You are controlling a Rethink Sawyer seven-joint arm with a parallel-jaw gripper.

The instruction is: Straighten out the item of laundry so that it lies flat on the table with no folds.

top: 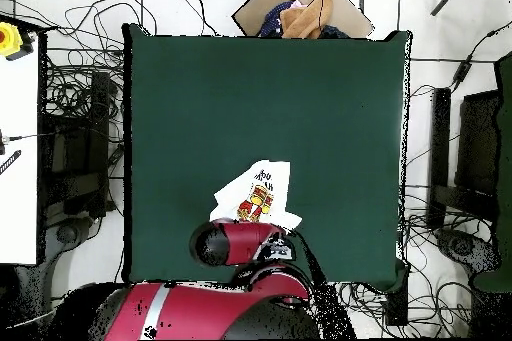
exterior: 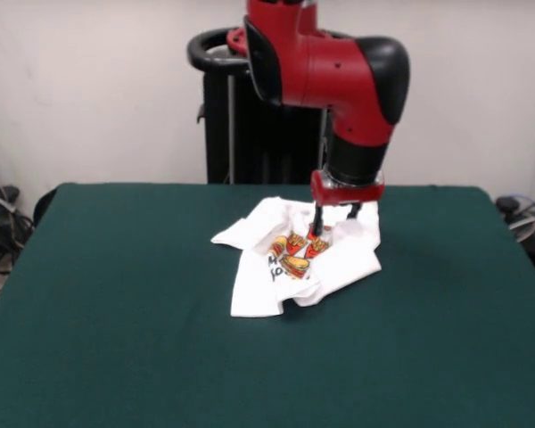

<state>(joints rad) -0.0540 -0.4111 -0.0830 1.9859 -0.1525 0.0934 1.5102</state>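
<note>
The claw (exterior: 332, 223) is seen lowered onto the upper right part of the item of laundry (exterior: 290, 259), its dark tips reaching down into the white cloth just beside the burger print; the tips are spread, not pinching fabric. The arm (exterior: 339, 71) is held nearly straight above the cloth, presumably so that a fold can be caught and drawn outward. The shirt is found bunched in a crumpled heap, with layers doubled over one another and the printed text only partly shown. It lies on the table (exterior: 116, 339) toward the robot's side, with plenty of bare green felt around it for spreading. Flattening is judged far from done.
</note>
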